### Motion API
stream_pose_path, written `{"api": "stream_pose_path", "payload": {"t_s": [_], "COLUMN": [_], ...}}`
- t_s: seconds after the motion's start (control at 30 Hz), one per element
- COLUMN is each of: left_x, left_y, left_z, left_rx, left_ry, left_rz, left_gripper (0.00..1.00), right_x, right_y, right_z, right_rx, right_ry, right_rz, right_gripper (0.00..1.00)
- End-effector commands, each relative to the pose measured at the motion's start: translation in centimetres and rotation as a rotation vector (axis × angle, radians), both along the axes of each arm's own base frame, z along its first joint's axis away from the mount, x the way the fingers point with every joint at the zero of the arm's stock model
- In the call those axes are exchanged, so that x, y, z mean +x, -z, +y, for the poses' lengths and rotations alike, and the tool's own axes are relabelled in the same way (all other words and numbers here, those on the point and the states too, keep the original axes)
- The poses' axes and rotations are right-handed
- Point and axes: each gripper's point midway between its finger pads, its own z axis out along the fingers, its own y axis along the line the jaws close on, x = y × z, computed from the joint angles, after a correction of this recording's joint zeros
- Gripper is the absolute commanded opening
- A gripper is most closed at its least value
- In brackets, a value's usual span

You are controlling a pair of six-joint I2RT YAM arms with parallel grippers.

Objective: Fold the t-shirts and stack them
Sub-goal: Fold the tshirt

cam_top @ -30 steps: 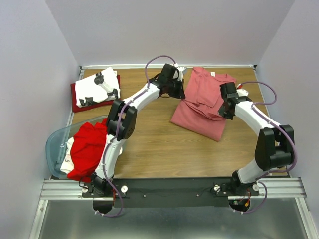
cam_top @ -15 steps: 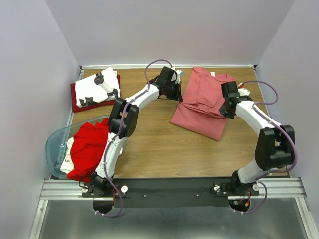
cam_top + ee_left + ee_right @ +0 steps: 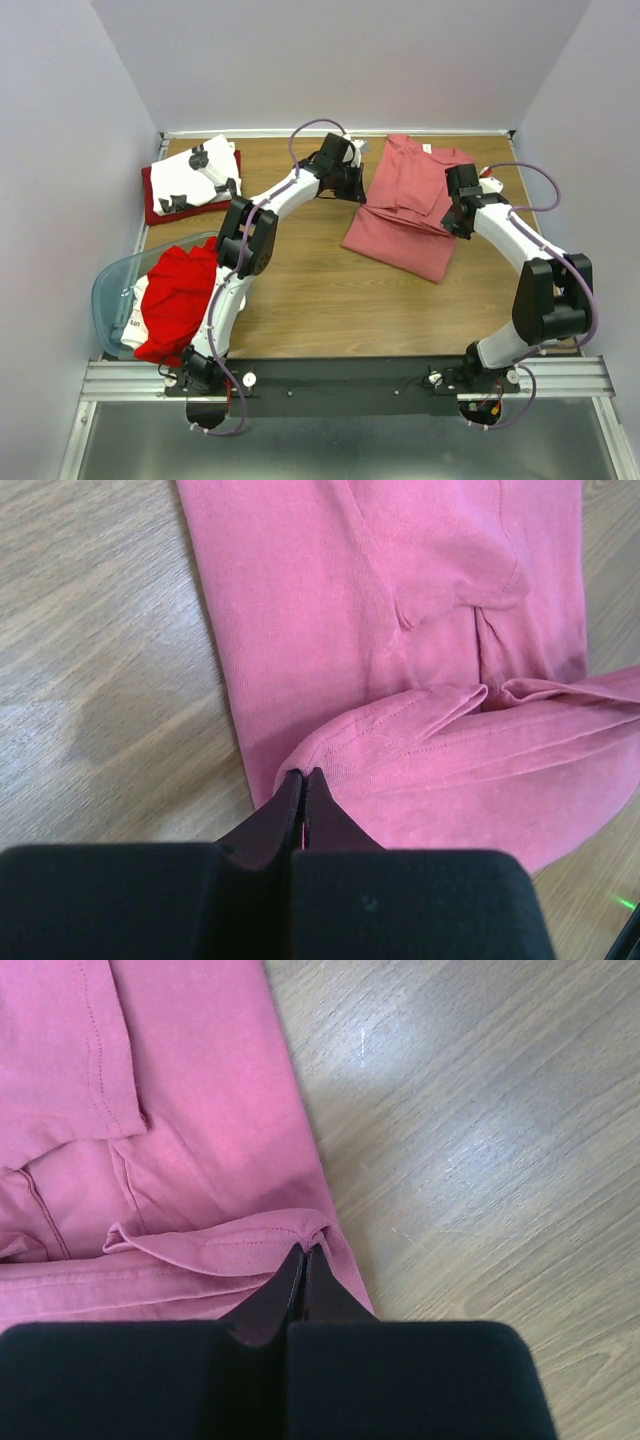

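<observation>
Two claws, one shirt, and both have a bite on it. Left claw [image 3: 300, 775] first: its jaws are pressed together with hardly a sliver between the tips. Caught in that pinch is the rounded fold at the left edge of the pink shirt [image 3: 400, 215]. In the left wrist view the cloth bulges out from the tips, a stitched hem runs across just beyond, and bare wood lies off to the left.

Over to the right claw [image 3: 305, 1252], and it's the same story: jaws closed tight, nipping a small pucker of hem at the shirt's right edge. The wood of the table [image 3: 300, 290] shows on the other side. Whether either pinched edge is clear of the wood, I can't tell.

From above, the pink shirt lies at the back right of the table, partly folded. Its collar end points toward the rear wall and its lower part is doubled over in layers. The arms arch in from either side, so the claws face each other across the shirt's width.

At the back left corner, well apart, a white shirt [image 3: 198, 172] with black prints lies folded on a dark red shirt [image 3: 152, 205], which shows as a border along the left and near sides. At the near left, a pale-blue tub [image 3: 108, 285] sits at the table's edge. A bright red shirt [image 3: 175, 295] is heaped in it and spills over the near rim, with some white cloth [image 3: 133, 325] peeking out beneath.
</observation>
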Motion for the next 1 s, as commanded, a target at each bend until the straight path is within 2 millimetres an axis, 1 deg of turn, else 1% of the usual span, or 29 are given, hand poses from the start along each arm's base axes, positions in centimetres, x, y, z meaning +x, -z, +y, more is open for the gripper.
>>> {"api": "stream_pose_path", "payload": {"t_s": [0.0, 0.03, 0.07, 0.1, 0.13, 0.17, 0.2, 0.23, 0.27, 0.3, 0.33, 0.4, 0.43, 0.47, 0.5, 0.53, 0.57, 0.6, 0.63, 0.67, 0.77, 0.8, 0.83, 0.87, 0.9, 0.97], "left_x": [0.5, 0.6, 0.9, 1.2, 1.6, 2.0, 2.3, 2.9, 3.2, 3.5, 3.7, 3.7, 3.6, 3.0, 2.6, 1.3, 0.6, -0.1, -0.8, -2.1, -3.8, -4.6, -4.8, -5.4, -5.5, -6.0], "left_y": [-1.7, -1.6, -1.9, -1.5, -1.5, -2.1, -2.1, -2.6, -3.7, -4.4, -5.0, -6.1, -7.7, -6.7, -6.6, -6.2, -7.2, -6.7, -5.9, -4.5, -2.5, -1.7, -1.3, -0.6, -1.1, -0.9], "left_z": [-0.3, -0.4, -0.6, -0.5, -0.4, -0.5, -0.6, -0.4, -0.5, -0.4, -0.1, 0.3, 0.7, 1.2, 1.6, 2.1, 2.4, 2.6, 2.9, 3.4, 4.0, 4.5, 4.8, 5.3, 5.5, 5.7], "left_rx": [-0.03, -0.033, -0.036, -0.029, -0.026, -0.04, -0.044, -0.051, -0.059, -0.062, -0.058, -0.047, -0.048, -0.027, -0.017, 0.001, -0.002, 0.008, 0.023, 0.048, 0.084, 0.101, 0.113, 0.127, 0.123, 0.126], "left_ry": [0.004, 0.008, 0.005, -0.002, -0.011, -0.025, -0.031, -0.051, -0.057, -0.064, -0.074, -0.072, -0.079, -0.077, -0.076, -0.066, -0.062, -0.057, -0.049, -0.047, -0.041, -0.043, -0.054, -0.056, -0.059, -0.056], "left_rz": [-0.024, -0.021, -0.029, -0.03, -0.032, -0.038, -0.039, -0.052, -0.074, -0.09, -0.11, -0.144, -0.175, -0.163, -0.168, -0.168, -0.186, -0.183, -0.177, -0.153, -0.118, -0.099, -0.098, -0.083, -0.093, -0.09], "left_gripper": [0.0, 0.0, 0.0, 0.0, 0.02, 0.12, 0.4, 0.53, 0.76, 0.87, 0.88, 0.88, 0.88, 0.88, 0.88, 0.88, 0.88, 0.88, 0.88, 0.88, 0.88, 0.88, 0.88, 0.88, 0.88, 0.88], "right_x": [0.1, 0.2, 0.4, 0.6, 0.7, 0.9, 1.4, 1.6, 2.0, 2.6, 3.1, 3.7, 4.1, 4.2, 4.2, 4.1, 4.0, 3.9, 3.7, 3.4, 2.3, 1.4, 0.8, 0.3, -0.8, -1.8], "right_y": [0.5, 0.7, 0.7, 0.9, 1.3, 1.4, 1.0, 1.1, 0.8, 0.1, -0.5, -1.8, -2.7, -3.7, -4.1, -4.7, -4.9, -5.0, -4.8, -4.3, -3.0, -2.2, -2.0, -1.8, -0.8, -1.0], "right_z": [-1.0, -0.9, -0.9, -0.9, -0.9, -1.0, -1.0, -1.0, -1.0, -0.9, -0.5, -0.4, -0.3, -0.1, 0.1, 0.8, 1.1, 1.7, 2.4, 3.7, 5.3, 5.5, 5.8, 6.0, 5.8, 5.6], "right_rx": [-0.035, -0.034, -0.032, -0.033, -0.036, -0.037, -0.034, -0.029, -0.021, -0.014, -0.003, 0.001, -0.001, 0.004, 0.008, 0.032, 0.044, 0.059, 0.074, 0.111, 0.191, 0.209, 0.238, 0.248, 0.25, 0.254], "right_ry": [0.027, 0.025, 0.027, 0.027, 0.025, 0.024, 0.028, 0.026, 0.028, 0.024, 0.003, -0.016, -0.024, -0.051, -0.064, -0.095, -0.112, -0.133, -0.159, -0.208, -0.219, -0.213, -0.195, -0.191, -0.185, -0.178], "right_rz": [0.01, 0.017, 0.016, 0.022, 0.034, 0.039, 0.028, 0.03, 0.021, 0.0, -0.014, -0.044, -0.065, -0.084, -0.092, -0.107, -0.11, -0.112, -0.106, -0.091, -0.06, -0.041, -0.037, -0.034, -0.007, -0.018], "right_gripper": [0.01, 0.0, 0.0, 0.01, 0.01, 0.0, 0.03, 0.09, 0.28, 0.38, 0.48, 0.64, 0.66, 0.68, 0.68, 0.68, 0.68, 0.68, 0.68, 0.68, 0.68, 0.68, 0.68, 0.68, 0.68, 0.68]}}
